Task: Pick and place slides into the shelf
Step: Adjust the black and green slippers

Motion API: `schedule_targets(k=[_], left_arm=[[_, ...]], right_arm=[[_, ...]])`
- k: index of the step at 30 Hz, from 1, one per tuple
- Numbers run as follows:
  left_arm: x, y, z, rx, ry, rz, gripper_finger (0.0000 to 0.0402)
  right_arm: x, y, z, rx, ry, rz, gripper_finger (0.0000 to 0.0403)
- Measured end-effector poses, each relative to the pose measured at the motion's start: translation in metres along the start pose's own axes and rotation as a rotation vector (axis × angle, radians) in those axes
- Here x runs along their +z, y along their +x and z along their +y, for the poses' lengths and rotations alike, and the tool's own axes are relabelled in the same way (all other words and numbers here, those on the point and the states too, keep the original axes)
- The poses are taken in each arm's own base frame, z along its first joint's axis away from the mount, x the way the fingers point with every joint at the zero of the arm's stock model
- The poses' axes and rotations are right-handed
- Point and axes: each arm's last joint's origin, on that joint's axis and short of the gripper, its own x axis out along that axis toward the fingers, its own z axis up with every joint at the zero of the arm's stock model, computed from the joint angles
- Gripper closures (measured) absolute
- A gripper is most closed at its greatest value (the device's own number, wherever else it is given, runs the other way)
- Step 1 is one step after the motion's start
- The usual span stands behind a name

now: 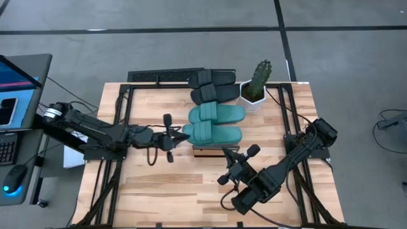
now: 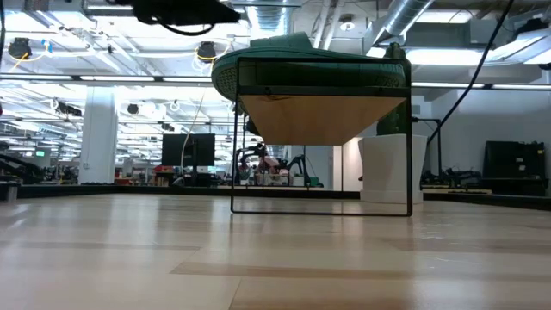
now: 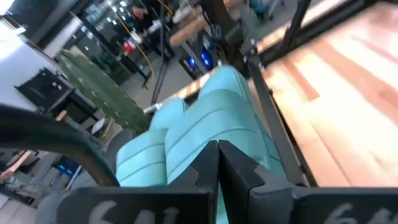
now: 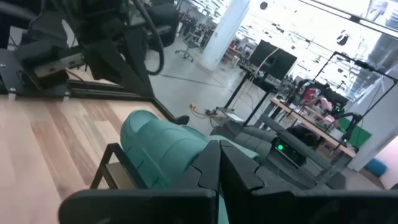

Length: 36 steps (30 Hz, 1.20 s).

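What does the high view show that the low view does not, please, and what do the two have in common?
Only the high view shows the two black slides, the cactus in its pot, both teal slides side by side, and both shut grippers: the left gripper beside the shelf, the right gripper just before it.

Only the low view shows the shelf's wooden underside, its thin black frame legs and the room behind.

Both show a teal slide on the shelf, the white pot and the table.
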Motion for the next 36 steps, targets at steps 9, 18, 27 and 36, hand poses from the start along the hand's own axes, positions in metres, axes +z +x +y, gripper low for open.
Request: schedule_targets(k=[9, 18, 27, 36], left_arm=[[0.009, 0.040, 0.002, -0.079, 0.030, 0.046, 0.0401], [0.012, 0.070, -0.009, -0.139, 0.066, 0.061, 0.0401], [0.005, 0.079, -0.015, -0.175, 0.040, 0.106, 0.0401], [-0.003, 0.080, -0.017, -0.244, -0.011, 0.145, 0.0401]], right_arm=[[-0.001, 0.001, 0.000, 0.017, -0.012, 0.019, 0.0403], [-0.002, -0.001, 0.000, 0.022, -0.014, 0.019, 0.0403], [-0.002, -0.003, 0.000, 0.027, -0.014, 0.017, 0.0403], [-0.002, -0.003, 0.000, 0.033, -0.004, 0.021, 0.0403]])
